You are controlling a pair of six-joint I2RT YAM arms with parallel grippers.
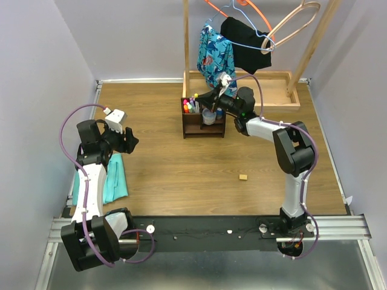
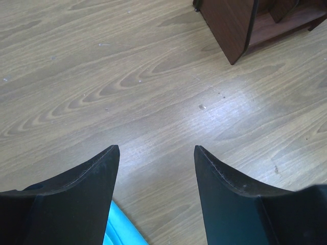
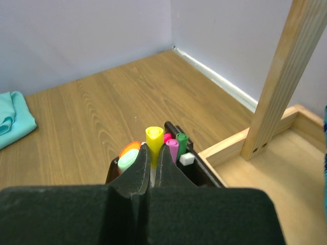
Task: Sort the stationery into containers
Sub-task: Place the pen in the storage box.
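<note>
My right gripper (image 3: pixel 152 150) is shut on a thin white marker with a yellow cap (image 3: pixel 154 138), held upright over the dark brown organizer (image 1: pixel 202 124). Beside it stand a pale-green highlighter (image 3: pixel 127 158), an orange highlighter (image 3: pixel 129 147), and purple (image 3: pixel 172 146), pink (image 3: pixel 167 137) and green (image 3: pixel 182 138) caps. A clear round tub (image 1: pixel 208 116) sits in the organizer's front compartment. A tiny tan eraser (image 1: pixel 243 177) lies on the table. My left gripper (image 2: pixel 156 149) hangs open and empty over bare wood at the left (image 1: pixel 130 142).
A teal folded cloth (image 1: pixel 115 178) lies by the left arm. The clothes rack's light wooden tray (image 3: pixel 265 168) and upright post (image 3: pixel 283 76) stand just behind the organizer, with garments and hangers (image 1: pixel 242 36) above.
</note>
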